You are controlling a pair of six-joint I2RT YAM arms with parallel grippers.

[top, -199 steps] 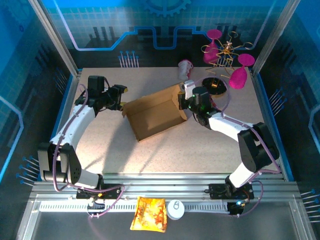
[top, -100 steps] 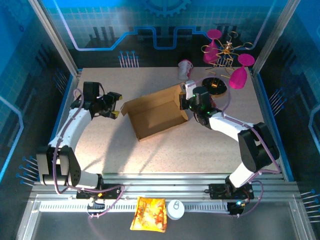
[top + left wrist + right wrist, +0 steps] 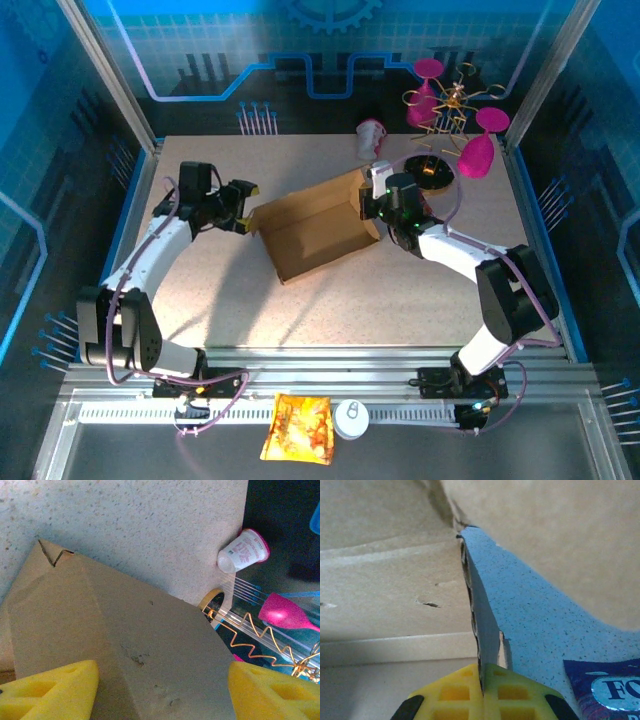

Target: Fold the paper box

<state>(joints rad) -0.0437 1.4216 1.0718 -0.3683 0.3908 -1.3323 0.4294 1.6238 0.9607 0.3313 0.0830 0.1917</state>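
Ok so starting closest to the arm bases: there's an orange-yellow crinkly snack bag [image 3: 298, 428] lying on the metal rail, with a small white round cap [image 3: 351, 418] right beside it. Past that comes the speckled beige surface [image 3: 330, 310], and roughly in the middle of it sits the plain brown cardboard paper box [image 3: 315, 225], half formed, open side up, turned at an angle, with its walls standing and a flap sticking out at the left corner. The left end effector [image 3: 246, 206] is right at that left corner with its yellow fingers [image 3: 55, 690] spread well apart. From the left wrist a brown panel of the box [image 3: 125, 645] spans the gap between them, and I honestly can't tell if either finger touches it. The right end effector [image 3: 368, 197] is on the box's right end, and the right wrist view is clear: the yellow pads [image 3: 460, 692] are pressed together on the thin edge of a cardboard wall [image 3: 380, 595], so it's clamped on the box. Just beside that, a dark purple snack packet [image 3: 607, 690] lies on the surface. Further back, a white plastic cup with a pink rim [image 3: 371, 135] lies on its side. At the far right corner a gold wire rack [image 3: 445, 105] carries pink plastic goblets [image 3: 476, 152].
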